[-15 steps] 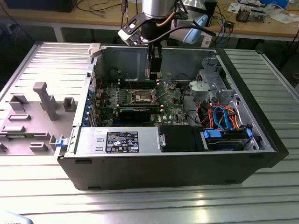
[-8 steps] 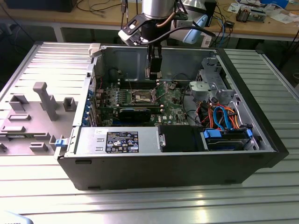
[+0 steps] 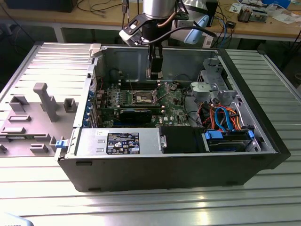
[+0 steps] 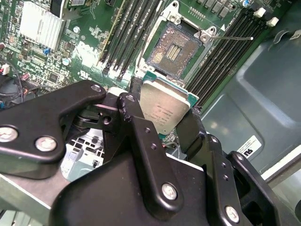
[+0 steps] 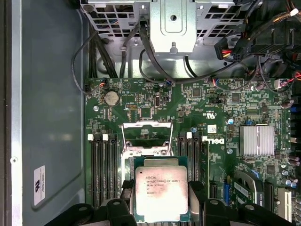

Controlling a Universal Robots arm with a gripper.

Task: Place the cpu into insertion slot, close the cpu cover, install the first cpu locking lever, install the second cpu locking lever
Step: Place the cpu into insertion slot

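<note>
Two fingers (image 4: 136, 123) clamp the cpu (image 4: 164, 109) above the insertion slot (image 4: 174, 49); cpu cover (image 5: 146, 125) open.

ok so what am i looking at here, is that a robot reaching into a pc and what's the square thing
Yes. The exterior view, shot from off the machine, shows a robot arm reaching down into an open computer case on a ribbed metal table. The two wrist views come from cameras riding on the arm, looking past its black fingers at the green motherboard. The fingers are shut on the cpu, a flat silvery chip, held above the board. The insertion slot sits bare, contacts showing. In the first wrist view the silver frame beyond the chip looks like the cpu cover, flipped open.
</note>
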